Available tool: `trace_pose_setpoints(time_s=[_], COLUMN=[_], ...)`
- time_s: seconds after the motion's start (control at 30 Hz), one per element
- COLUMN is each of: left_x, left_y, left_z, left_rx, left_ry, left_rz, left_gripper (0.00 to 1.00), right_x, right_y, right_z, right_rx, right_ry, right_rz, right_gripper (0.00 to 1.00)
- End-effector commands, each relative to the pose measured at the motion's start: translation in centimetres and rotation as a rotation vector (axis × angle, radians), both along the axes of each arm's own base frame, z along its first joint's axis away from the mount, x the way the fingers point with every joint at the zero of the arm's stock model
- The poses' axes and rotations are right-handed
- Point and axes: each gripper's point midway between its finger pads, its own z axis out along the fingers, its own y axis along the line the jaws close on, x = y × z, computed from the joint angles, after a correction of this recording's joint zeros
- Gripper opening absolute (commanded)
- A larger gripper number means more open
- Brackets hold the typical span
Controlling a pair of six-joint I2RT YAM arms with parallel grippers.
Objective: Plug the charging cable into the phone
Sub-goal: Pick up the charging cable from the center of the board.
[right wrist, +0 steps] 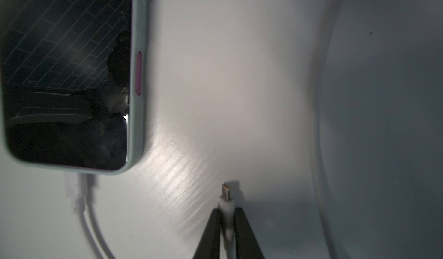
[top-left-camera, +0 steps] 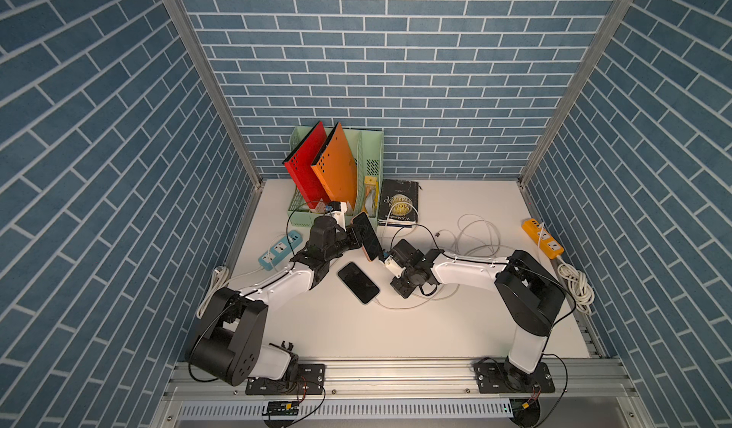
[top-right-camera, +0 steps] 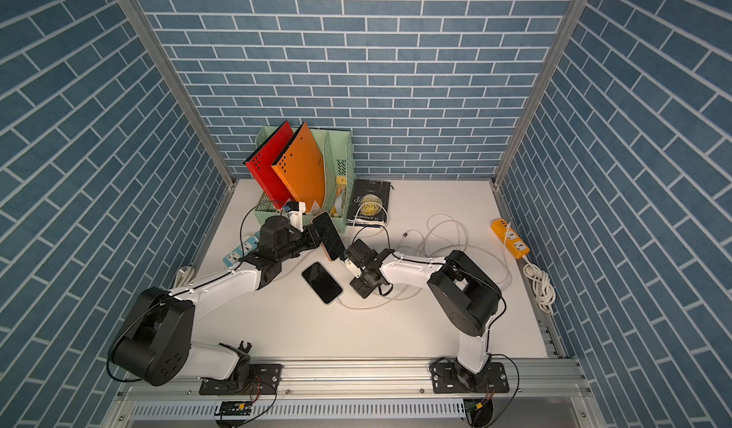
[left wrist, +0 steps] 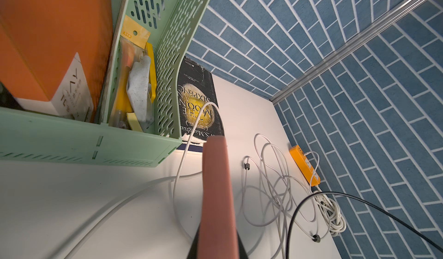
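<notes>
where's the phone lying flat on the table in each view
Top view: flat phone mid-table, just under the raised pink phone in the picture.
Top view: same spot, screen up.
Left wrist: not in it; only the pink phone shows, edge on.
Right wrist: large and close, apart from the plug in the right gripper.
Shared landmark, where it shows: the white cable plugged into its end.

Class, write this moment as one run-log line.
left hand: shut on pink phone, held aloft | right hand: shut on cable plug, tip bare | second phone: flat on table
</notes>
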Motion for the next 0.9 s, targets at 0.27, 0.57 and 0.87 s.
trace_pose_setpoints(time_s=[0.27,0.57,0.87], left_x=[0.5,-0.2,-2.5], left_y=[0.1,-0.6,-1.1], left_z=[1.5,3.0,6.5], left_rx=[-0.018,-0.09,-0.195], left_ry=[-0.066,-0.114,-0.215], left_rz=[-0.004,-0.064,-0.137], left_gripper=[0.0,0.0,0.0], right_x=[-0.3,3.2,1.8], right_y=[-2.2,0.1,0.1], right_z=[-2.1,9.3,22.7], right_rx=[-0.081,0.39,0.875], right_ry=[0.002,-0.176,-0.347], right_rz=[-0.023,-0.082,0.017], right_gripper=[0.0,0.0,0.0])
